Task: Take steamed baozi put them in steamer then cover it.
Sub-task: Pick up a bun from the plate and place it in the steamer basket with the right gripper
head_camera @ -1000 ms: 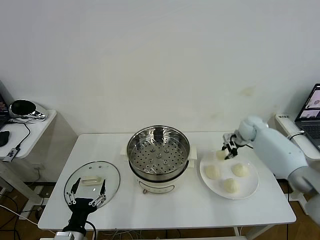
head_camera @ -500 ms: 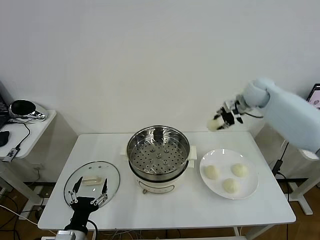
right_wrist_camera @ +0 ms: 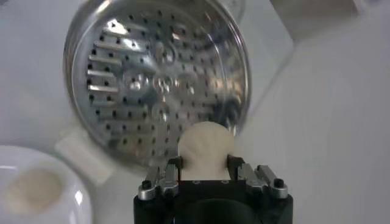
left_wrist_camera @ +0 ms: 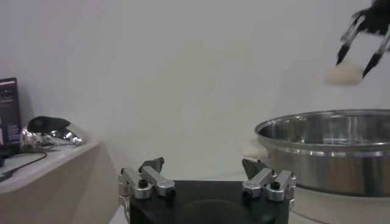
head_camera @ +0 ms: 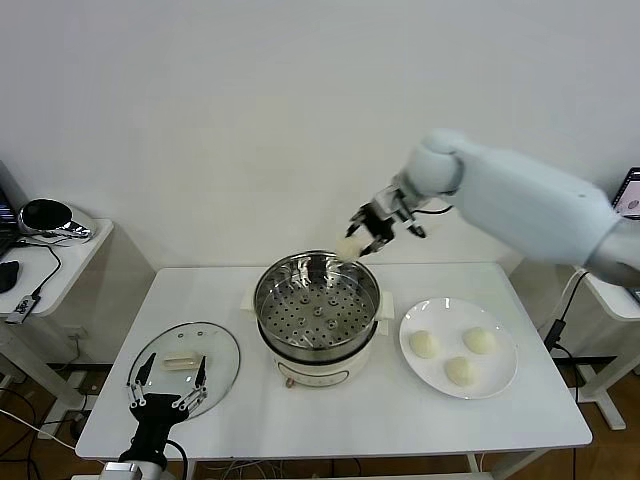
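One steamed baozi (head_camera: pixel 349 247) is in the air, clamped between the fingers of the right gripper (head_camera: pixel 370 231), which hangs above the far rim of the steamer (head_camera: pixel 316 305). The right wrist view looks straight down past the bun (right_wrist_camera: pixel 205 147) onto the perforated floor (right_wrist_camera: pixel 146 85), and no bun lies there, so the basket appears empty. Three more baozi (head_camera: pixel 425 344) (head_camera: pixel 480 340) (head_camera: pixel 461 371) wait on the white plate (head_camera: pixel 505 378), just beside the steamer on the robot's right.

By my judgement the task is early: the first of four buns is on its way in, none is yet set down, three transfers remain, and covering comes last. The glass lid (head_camera: pixel 222 345) lies flat on the surface to the left of the steamer. The left gripper (head_camera: pixel 166 384) hovers over its near edge with fingers spread wide, holding nothing.

Some things stay unclear. The head view hides the near inner wall of the basket behind its rim. The right wrist view cuts the plate off at the edge, showing only part of one bun (right_wrist_camera: pixel 31 189). The left wrist view shows the steamer's steel side (left_wrist_camera: pixel 329 152) but not the lid beneath the gripper. How deep the fingers press into the held bun I cannot tell.
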Controlling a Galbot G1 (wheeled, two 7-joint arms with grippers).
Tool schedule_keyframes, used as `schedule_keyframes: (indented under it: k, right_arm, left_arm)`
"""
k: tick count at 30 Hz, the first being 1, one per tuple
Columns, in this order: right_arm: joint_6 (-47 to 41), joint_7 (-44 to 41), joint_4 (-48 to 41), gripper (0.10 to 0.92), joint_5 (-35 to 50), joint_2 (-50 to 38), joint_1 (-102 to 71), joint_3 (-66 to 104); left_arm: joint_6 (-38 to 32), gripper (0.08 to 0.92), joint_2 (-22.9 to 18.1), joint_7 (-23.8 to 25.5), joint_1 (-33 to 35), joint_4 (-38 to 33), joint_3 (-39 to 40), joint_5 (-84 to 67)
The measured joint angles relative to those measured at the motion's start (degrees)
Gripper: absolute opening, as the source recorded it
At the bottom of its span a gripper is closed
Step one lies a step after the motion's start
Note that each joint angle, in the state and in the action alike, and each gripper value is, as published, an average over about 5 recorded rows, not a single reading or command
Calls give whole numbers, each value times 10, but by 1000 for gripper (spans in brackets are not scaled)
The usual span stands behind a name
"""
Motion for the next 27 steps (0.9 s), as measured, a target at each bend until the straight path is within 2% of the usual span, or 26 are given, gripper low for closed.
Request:
schedule_keyframes:
  k: [15, 25, 27]
  right_arm:
    - [149, 67, -113, 484, -179, 91, -58, -2]
    - [209, 108, -174, 487, -257, 136, -89, 17]
    - [219, 114, -181, 514, -267, 140, -92, 17]
  left_arm:
    - [0, 823, -2, 1, -3, -1, -6, -3]
    - [0, 823, -2, 2, -2, -2, -8, -4]
    - [-1, 823, -2, 2, -2, -2, -9, -4]
